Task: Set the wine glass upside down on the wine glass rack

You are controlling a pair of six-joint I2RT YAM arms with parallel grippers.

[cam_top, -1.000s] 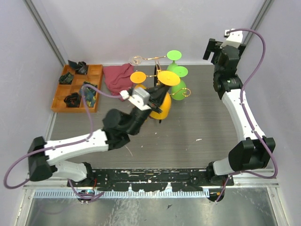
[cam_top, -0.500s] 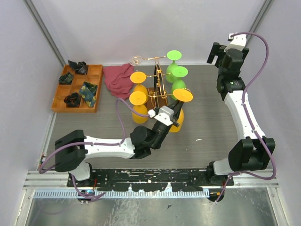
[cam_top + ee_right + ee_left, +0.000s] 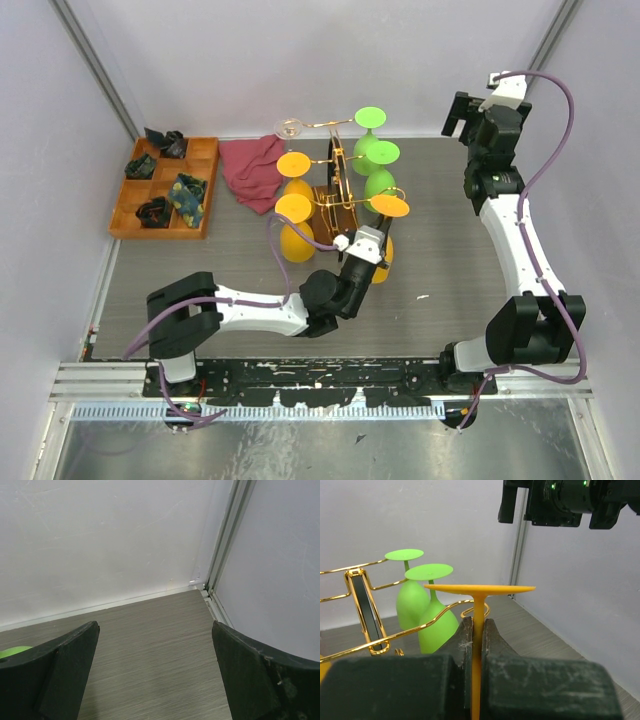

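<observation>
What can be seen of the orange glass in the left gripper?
The orange glass looks like matte plastic. It is inverted: flat round foot on top, thin stem straight down, bowl lowest. The left gripper is shut on the stem below the foot. A gold arm of the wine glass rack passes beside the stem; contact is unclear.

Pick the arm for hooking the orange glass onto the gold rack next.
Left. The left pincer is shut on the stem of the upside-down orange plastic wine glass, right beside the gold wire wine glass rack. The right pincer is open, empty, and up by the far corner.
</observation>
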